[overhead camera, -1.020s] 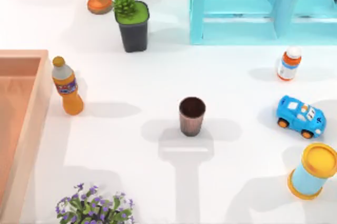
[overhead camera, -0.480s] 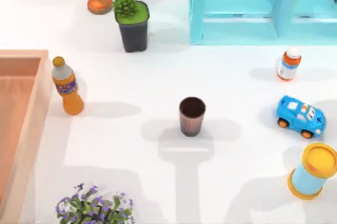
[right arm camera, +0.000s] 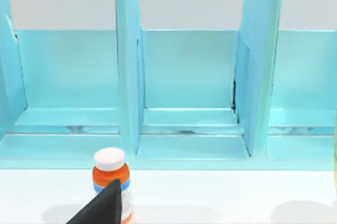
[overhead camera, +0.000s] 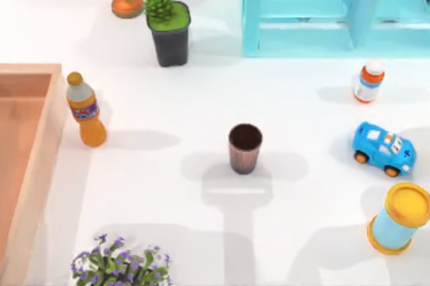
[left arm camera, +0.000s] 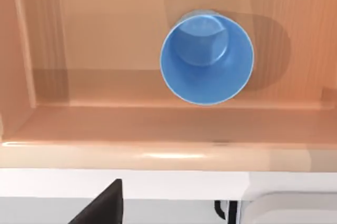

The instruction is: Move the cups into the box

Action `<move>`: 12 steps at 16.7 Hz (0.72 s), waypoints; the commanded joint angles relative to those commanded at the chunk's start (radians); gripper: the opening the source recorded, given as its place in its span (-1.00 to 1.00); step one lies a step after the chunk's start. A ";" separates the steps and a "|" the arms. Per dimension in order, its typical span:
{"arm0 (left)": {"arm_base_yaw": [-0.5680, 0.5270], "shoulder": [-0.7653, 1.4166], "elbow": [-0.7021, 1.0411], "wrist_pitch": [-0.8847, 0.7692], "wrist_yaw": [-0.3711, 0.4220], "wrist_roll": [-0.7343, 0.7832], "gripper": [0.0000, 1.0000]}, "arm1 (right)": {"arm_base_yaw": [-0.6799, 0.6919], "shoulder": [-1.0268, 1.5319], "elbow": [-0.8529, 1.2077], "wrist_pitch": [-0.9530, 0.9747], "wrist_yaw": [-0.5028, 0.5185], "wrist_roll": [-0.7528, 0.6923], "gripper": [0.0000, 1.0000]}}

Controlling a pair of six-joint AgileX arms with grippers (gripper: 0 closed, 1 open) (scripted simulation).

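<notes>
One brown cup (overhead camera: 244,148) mid-table, blue cup (left arm camera: 207,58) inside box (overhead camera: 30,165)

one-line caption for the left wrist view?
Light blue cup standing upright inside the wooden box, seen from above.

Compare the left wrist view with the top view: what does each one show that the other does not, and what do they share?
The left wrist view alone shows the light blue cup, standing upright on the reddish-brown floor inside the box, close to one wall.

The top view alone shows the brown cup, upright on the table near the middle and outside the box, along with the orange bottle, the plant pot, the toy car and the turquoise shelf.

Both show the wooden box, which lies at the table's left side.
</notes>
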 joint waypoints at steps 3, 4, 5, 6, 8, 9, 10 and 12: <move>0.003 0.001 -0.003 0.003 0.000 0.000 1.00 | 0.000 0.000 0.000 0.000 0.000 0.000 1.00; 0.001 0.003 -0.001 0.002 0.000 -0.001 1.00 | 0.000 0.000 0.000 0.000 0.000 0.000 1.00; -0.010 0.014 0.011 0.000 -0.003 -0.013 1.00 | 0.000 0.000 0.000 0.000 0.000 0.000 1.00; -0.031 0.036 0.032 -0.003 -0.007 -0.033 1.00 | 0.000 0.000 0.000 0.000 0.000 0.000 1.00; -0.104 0.112 0.109 -0.013 -0.018 -0.109 1.00 | 0.000 0.000 0.000 0.000 0.000 0.000 1.00; -0.154 0.164 0.162 -0.019 -0.024 -0.161 1.00 | 0.000 0.000 0.000 0.000 0.000 0.000 1.00; -0.213 0.225 0.225 -0.025 -0.030 -0.225 1.00 | 0.000 0.000 0.000 0.000 0.000 0.000 1.00; -0.350 0.360 0.371 -0.036 -0.040 -0.376 1.00 | 0.000 0.000 0.000 0.000 0.000 0.000 1.00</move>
